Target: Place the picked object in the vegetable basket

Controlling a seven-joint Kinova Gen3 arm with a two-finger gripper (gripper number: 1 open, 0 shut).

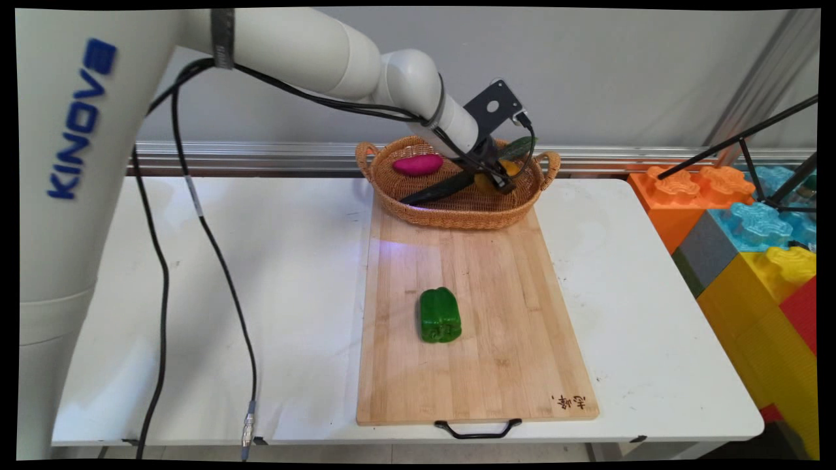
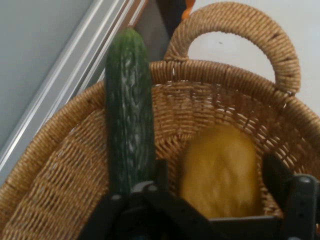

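The black two-finger claw [image 1: 499, 177] reaches down into the oval woven wicker basket [image 1: 457, 212], which stands at the twelve o'clock end of the long pale wooden cutting board [image 1: 496, 339] on the white tabletop [image 1: 274, 294]. In the hand view the claw's fingers stand apart, one on either side of a rounded yellow-orange fruit [image 2: 220, 172] that lies on the basket floor between them; whether either pad touches the fruit cannot be told. Just beside the fruit, on its nine o'clock side in the hand view, a long dark green cucumber [image 2: 129, 105] leans up against the basket wall, its tip rising past the rim. In the main view the cucumber's upper end shows at the one o'clock edge of the basket, behind the claw, near the basket's three o'clock handle. A magenta, elongated sweet potato [image 1: 418, 164] lies in the basket's ten o'clock part, well apart from the claw. A dark, narrow shape also runs slantwise across the basket floor below the wrist; what it is cannot be told. On the cutting board, near its middle and well apart from the basket, a glossy green bell pepper [image 1: 439, 315] lies on its side. A black handle [image 1: 478, 429] is fixed at the board's six o'clock edge. Large coloured plastic building blocks [image 1: 757, 248] are stacked beyond the tabletop's three o'clock side.
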